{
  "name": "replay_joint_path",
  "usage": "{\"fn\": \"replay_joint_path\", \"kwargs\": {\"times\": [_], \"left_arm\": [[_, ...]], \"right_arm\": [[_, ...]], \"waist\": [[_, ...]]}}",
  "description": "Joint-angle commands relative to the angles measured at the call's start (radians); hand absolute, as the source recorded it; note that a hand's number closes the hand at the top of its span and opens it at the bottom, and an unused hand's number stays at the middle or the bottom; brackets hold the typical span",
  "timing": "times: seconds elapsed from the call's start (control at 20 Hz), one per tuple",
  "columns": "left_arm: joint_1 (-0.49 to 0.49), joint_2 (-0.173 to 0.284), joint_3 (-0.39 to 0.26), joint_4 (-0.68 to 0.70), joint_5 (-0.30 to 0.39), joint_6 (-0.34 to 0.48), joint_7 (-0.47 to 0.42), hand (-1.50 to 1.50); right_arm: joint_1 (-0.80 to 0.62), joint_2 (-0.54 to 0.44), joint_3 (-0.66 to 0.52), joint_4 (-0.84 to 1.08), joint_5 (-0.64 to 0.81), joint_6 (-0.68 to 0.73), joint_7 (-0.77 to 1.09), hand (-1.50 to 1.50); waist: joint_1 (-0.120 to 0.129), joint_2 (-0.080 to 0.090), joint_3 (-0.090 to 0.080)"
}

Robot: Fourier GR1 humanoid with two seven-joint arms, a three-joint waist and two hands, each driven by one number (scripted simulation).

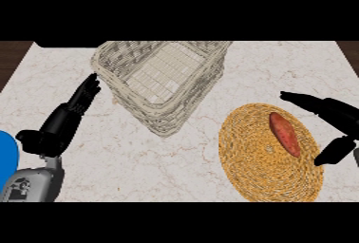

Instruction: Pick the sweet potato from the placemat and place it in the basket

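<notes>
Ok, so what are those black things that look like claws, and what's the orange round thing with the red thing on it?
Those black things are a robot's hands. The picture is taken from where the robot's head is, looking down at a kitchen counter, so you only see its arms and hands coming in from below.

The left hand is at the left side, fingers straight and pointing up beside the basket. It is just resting and holds nothing. The right hand is at the right side, open, with its fingers and thumb spread near the sweet potato, not closed on it.

The orange round thing is a woven placemat. The red thing lying on it is a sweet potato. The grey woven box near the top is a basket, with nothing in it that I can see. The robot's job is to put the sweet potato in there.
</notes>
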Motion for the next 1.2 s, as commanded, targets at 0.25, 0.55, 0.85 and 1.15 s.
{"fn": "replay_joint_path", "kwargs": {"times": [0.25,0.55,0.85,1.15], "left_arm": [[-0.036,-0.019,0.025,0.065,-0.022,-0.019,-0.024,0.00],[-0.030,0.009,0.062,0.006,-0.002,-0.051,-0.001,0.00],[0.027,-0.022,0.042,-0.050,-0.020,-0.050,0.025,0.00],[-0.003,0.002,0.077,0.031,-0.013,-0.079,-0.029,0.00]], "right_arm": [[0.013,0.065,0.022,0.015,0.103,-0.056,0.015,-1.50],[-0.014,0.113,0.045,0.101,0.175,-0.090,0.043,-1.50],[-0.060,0.082,0.005,0.221,0.192,-0.083,-0.047,-1.50],[-0.061,0.124,0.083,0.281,0.263,-0.105,-0.076,1.50]], "waist": [[-0.004,0.000,0.000],[0.001,0.000,0.000],[0.002,0.000,0.000],[0.001,0.001,0.000]]}}
